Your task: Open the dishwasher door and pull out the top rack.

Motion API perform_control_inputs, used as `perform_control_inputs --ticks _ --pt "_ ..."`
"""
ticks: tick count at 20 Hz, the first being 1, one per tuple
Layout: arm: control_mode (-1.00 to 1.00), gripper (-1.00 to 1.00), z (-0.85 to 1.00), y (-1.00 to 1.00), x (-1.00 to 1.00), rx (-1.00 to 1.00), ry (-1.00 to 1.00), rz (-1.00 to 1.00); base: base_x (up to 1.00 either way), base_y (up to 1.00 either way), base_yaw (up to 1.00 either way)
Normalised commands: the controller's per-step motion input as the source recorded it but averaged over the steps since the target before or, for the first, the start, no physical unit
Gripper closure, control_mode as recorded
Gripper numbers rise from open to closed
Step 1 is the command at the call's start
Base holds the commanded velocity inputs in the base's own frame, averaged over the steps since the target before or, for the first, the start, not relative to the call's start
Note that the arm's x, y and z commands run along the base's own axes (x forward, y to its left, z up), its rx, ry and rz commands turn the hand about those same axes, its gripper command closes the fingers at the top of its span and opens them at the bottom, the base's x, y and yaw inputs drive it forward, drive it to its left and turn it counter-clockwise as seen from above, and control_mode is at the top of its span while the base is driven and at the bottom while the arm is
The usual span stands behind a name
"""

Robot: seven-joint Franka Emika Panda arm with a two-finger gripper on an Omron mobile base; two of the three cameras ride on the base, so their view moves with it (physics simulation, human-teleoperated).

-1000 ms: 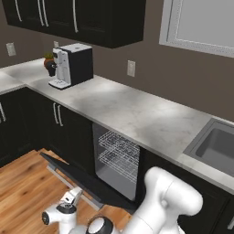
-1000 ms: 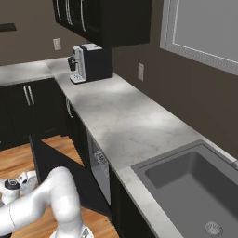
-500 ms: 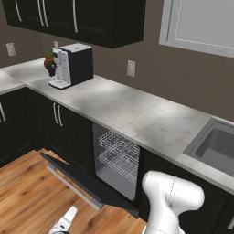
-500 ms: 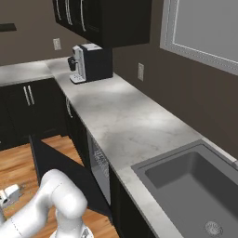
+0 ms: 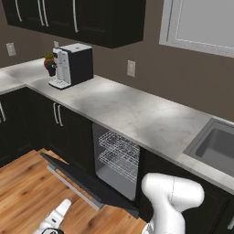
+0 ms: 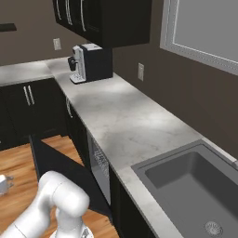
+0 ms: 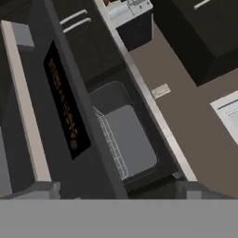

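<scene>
The dishwasher door (image 5: 98, 185) hangs open, tilted down about halfway over the wood floor, with its silver bar handle (image 5: 72, 186) along the outer edge. Inside the opening, the top rack (image 5: 121, 142) of light wire sits within the tub, above a similar lower basket (image 5: 115, 165). My gripper (image 5: 55, 221) is low over the floor, just in front of and below the handle, open, with nothing between its fingers. In the hand view the gripper (image 7: 118, 190) faces the door (image 7: 65, 109), the handle (image 7: 25, 107) and a rack edge (image 7: 111, 146). From the right base view the door's broad face is seen.
A black coffee machine (image 5: 73, 64) stands on the grey counter (image 5: 137, 114). A sink (image 5: 217, 146) lies at the right. Black cabinets (image 5: 64, 128) flank the dishwasher on the left. Wood floor (image 5: 23, 192) spreads in front of the open door.
The jaws have spread wider and let go of the handle. My hand has sunk lower toward the floor, and the door has not moved.
</scene>
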Motion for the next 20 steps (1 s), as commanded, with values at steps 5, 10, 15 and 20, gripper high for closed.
perform_control_inputs --ticks 5,10,15,20 --pt "-1.00 -1.00 1.00 0.00 0.00 0.00 0.31 -0.09 0.00 0.00 0.00" --pt "-1.00 -1.00 0.88 -0.11 0.18 0.00 0.29 -0.13 0.00 0.00 0.00" --pt "-1.00 -1.00 0.57 -0.16 0.46 0.00 0.16 -0.13 0.00 0.00 0.00" --pt "-1.00 -1.00 0.32 -0.27 0.61 0.00 0.10 -0.11 0.00 0.00 0.00"
